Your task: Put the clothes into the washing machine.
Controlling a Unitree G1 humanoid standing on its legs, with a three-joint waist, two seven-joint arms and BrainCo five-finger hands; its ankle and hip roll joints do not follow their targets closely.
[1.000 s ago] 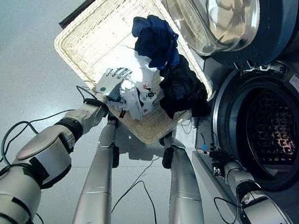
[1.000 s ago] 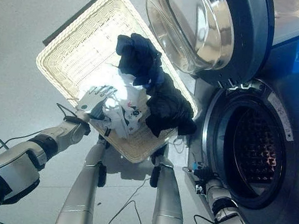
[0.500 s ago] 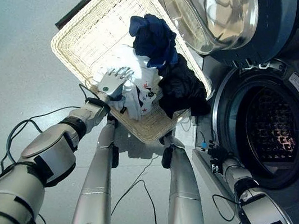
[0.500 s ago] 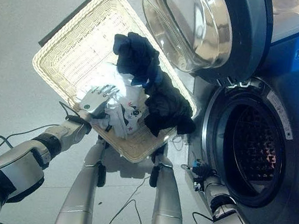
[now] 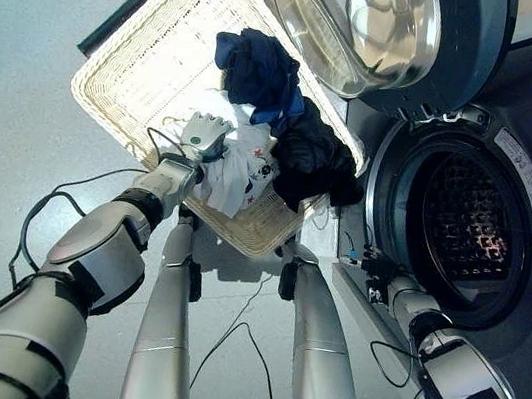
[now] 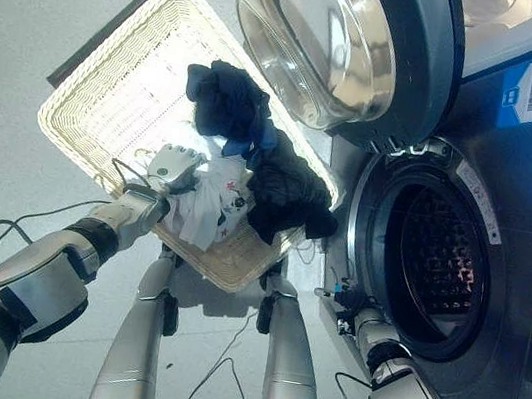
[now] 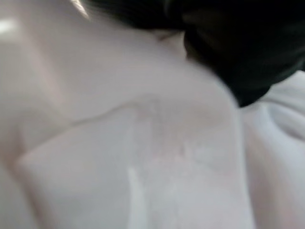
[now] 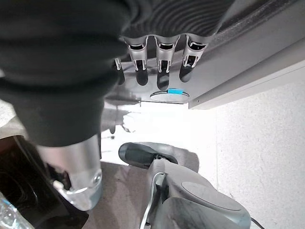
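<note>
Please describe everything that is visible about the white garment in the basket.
The white garment is soft, crumpled cloth with small red and dark printed marks. It lies at the near side of the pale woven basket, all of it inside the rim. The left hand is curled into it. A black garment lies against its right side.

cream wicker basket (image 5: 135, 67), navy garment (image 5: 259, 67), black garment (image 5: 318, 157), white printed garment (image 5: 239, 175)

light: bright overhead | basket (image 5: 145, 69) overexposed | left wrist view: blurred
</note>
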